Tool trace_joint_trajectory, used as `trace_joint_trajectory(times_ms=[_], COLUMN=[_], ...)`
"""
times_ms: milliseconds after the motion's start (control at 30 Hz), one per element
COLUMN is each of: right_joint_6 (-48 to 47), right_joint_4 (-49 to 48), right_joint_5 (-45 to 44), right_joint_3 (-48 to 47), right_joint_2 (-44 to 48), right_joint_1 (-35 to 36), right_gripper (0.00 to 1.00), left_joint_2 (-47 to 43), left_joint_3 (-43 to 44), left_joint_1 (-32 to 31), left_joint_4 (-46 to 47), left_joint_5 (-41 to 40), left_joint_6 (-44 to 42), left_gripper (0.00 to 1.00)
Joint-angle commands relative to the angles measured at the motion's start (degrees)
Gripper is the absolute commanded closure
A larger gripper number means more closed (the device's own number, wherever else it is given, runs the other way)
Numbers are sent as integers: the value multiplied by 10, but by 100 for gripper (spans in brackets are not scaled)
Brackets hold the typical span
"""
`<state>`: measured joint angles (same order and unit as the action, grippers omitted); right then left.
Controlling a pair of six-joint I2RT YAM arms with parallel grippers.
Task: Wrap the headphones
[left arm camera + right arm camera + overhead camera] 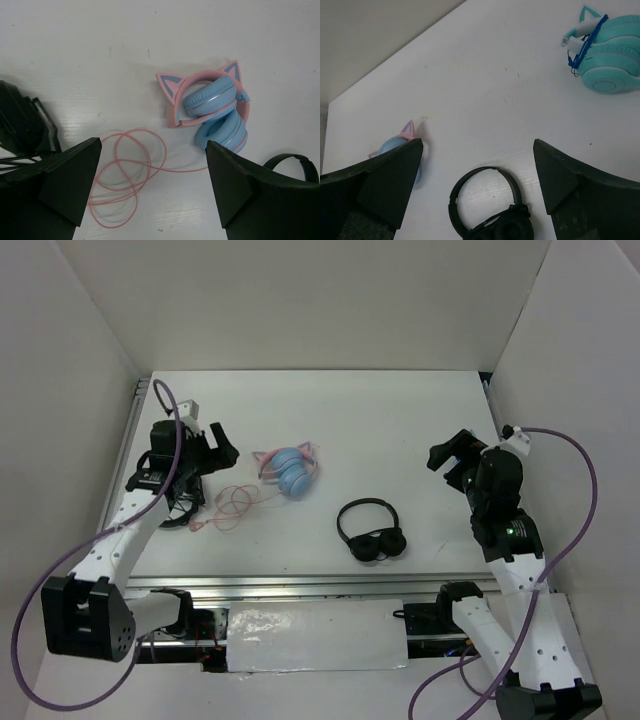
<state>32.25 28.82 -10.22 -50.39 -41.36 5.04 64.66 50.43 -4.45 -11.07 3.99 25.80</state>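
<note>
Pink-banded cat-ear headphones [215, 115] are showing light blue round cups and pink ears with blue-grey inner faces. Their thin cable [132, 162] is reading pink throughout. Plain over-ear headphones [371, 532] are showing solid black. Second cat-ear pair [612, 55] is showing teal, with a dark blue cord [587, 42] across it. Flat tabletop [400, 420] is reading plain white.

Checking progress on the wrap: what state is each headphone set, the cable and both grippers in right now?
pink cat-ear headphones: lying on the table, not held.
pink cable: loose loops on the table, not wrapped.
black headphones: lying flat, untouched.
teal cat-ear headphones: lying on the table, blue cord wound around them.
left gripper: jaws open, empty, above the pink cable.
right gripper: jaws open, empty.
</note>
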Motion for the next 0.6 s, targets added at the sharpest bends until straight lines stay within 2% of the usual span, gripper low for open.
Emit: trace_joint_trajectory(times_ms=[0, 100, 200, 333, 400, 567], right_joint_6=[-15, -8, -17, -1, 0, -8], right_joint_4=[-50, -63, -64, -30, -22, -49], right_joint_5=[13, 10, 1, -38, -52, -30], right_joint_3=[14, 27, 31, 6, 1, 16], right_joint_2=[17, 27, 23, 6, 6, 26], right_joint_1=[5, 6, 6, 8, 7, 8], right_gripper=[0, 0, 0, 0, 0, 0], left_joint_2=[47, 98, 151, 208, 232, 298], left_joint_3=[29, 43, 74, 111, 113, 139], left_joint_1=[-18, -49, -92, -105, -112, -124], left_joint_4=[19, 30, 19, 1, 8, 2], left_joint_5=[47, 49, 16, -35, -36, -121], left_joint_6=[-15, -16, -20, -11, -8, 3], left_gripper=[1, 1, 1, 1, 2, 12])
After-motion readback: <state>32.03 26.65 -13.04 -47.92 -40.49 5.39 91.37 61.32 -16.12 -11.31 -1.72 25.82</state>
